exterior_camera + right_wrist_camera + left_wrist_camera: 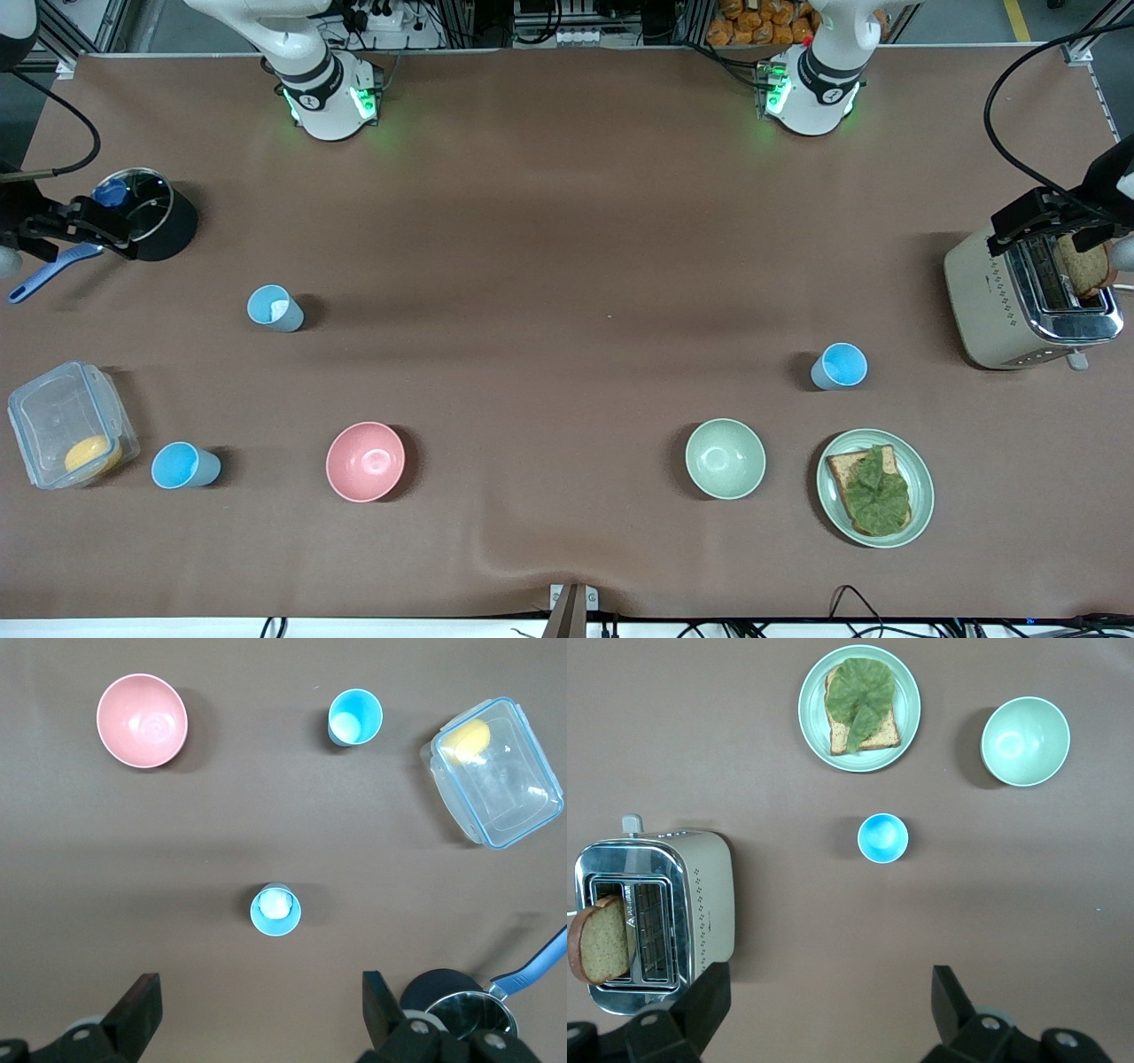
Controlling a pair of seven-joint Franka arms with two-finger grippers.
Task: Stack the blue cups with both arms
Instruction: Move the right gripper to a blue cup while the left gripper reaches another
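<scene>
Three blue cups stand upright and apart on the brown table. A pale grey-blue cup with a whitish inside stands toward the right arm's end; it also shows in the right wrist view. A sky-blue cup stands nearer the front camera. Another sky-blue cup stands toward the left arm's end. My right gripper is open and empty, high over the black pot. My left gripper is open and empty, high over the toaster.
A pink bowl and a pale green bowl sit near the front. A plate holds toast with lettuce. A toaster holds a bread slice. A black pot and a clear lidded container stand at the right arm's end.
</scene>
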